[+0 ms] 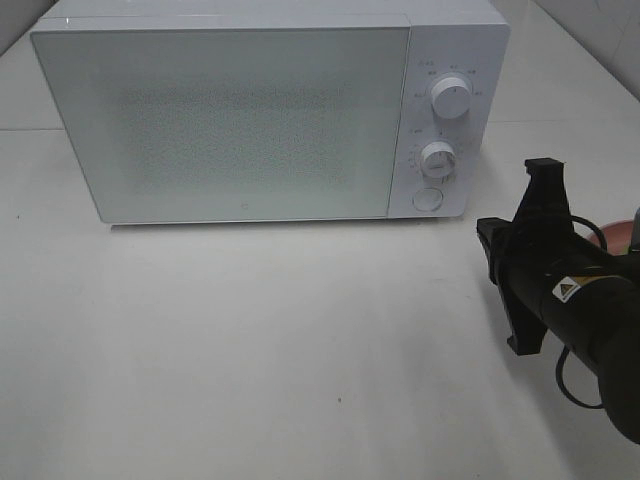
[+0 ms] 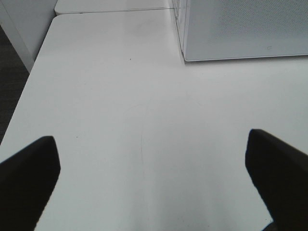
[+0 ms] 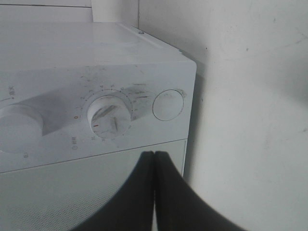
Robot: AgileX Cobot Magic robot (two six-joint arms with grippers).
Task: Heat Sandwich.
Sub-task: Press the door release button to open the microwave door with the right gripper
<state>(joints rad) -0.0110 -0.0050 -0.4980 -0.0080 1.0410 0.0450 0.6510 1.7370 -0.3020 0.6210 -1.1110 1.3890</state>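
Observation:
The white microwave [image 1: 250, 120] stands at the back of the table with its door shut. The sandwich is not in view. My right gripper [image 1: 492, 245] is shut and empty, and points at the microwave's lower right corner, a little off it. In the right wrist view its fingertips [image 3: 154, 154] sit below the lower knob [image 3: 110, 119] and the round door button [image 3: 168, 104]. My left gripper [image 2: 151, 178] is open and empty over bare table, near the microwave's left front corner [image 2: 185, 57]. It does not show in the exterior high view.
A piece of a pink plate [image 1: 612, 236] shows at the right edge behind my right arm. The microwave panel has an upper knob [image 1: 452, 98], a lower knob [image 1: 438, 158] and a round button [image 1: 428, 199]. White table [image 1: 250, 350] lies in front.

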